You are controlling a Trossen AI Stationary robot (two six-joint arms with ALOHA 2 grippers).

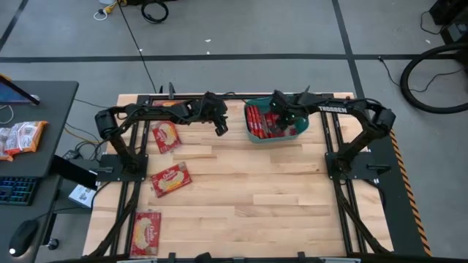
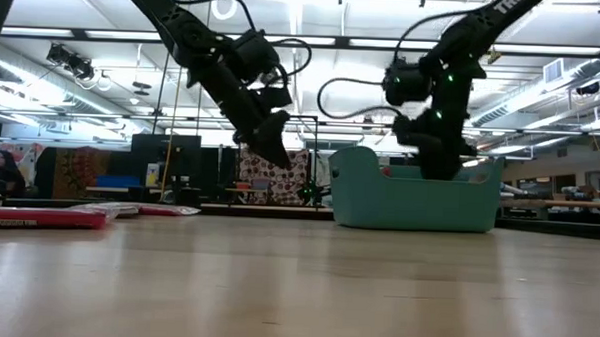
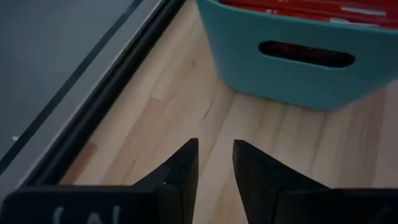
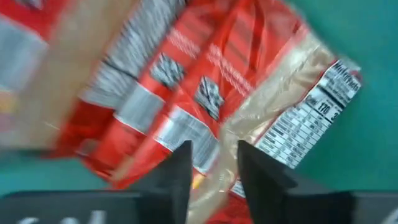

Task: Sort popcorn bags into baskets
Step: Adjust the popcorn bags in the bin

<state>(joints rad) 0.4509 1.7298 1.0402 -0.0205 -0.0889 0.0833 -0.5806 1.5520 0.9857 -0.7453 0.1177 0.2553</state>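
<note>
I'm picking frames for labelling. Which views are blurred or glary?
Right wrist view: the popcorn bags are smeared with blur. Low view: bright ceiling lights leave both arms as dark shapes. Left wrist view: the left tool looks soft, the teal basket sharper.

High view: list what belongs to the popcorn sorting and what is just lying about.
Job: tub; red bags in tub; three red bags on table.
Lying about: orange-white packets, keyboard, mouse on side desk.

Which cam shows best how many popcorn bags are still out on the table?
High view: three popcorn bags lie flat on the table's left side, all in plain sight. Low view shows them only edge-on at far left. Left wrist: none. Right wrist: only bags in the basket.
</note>
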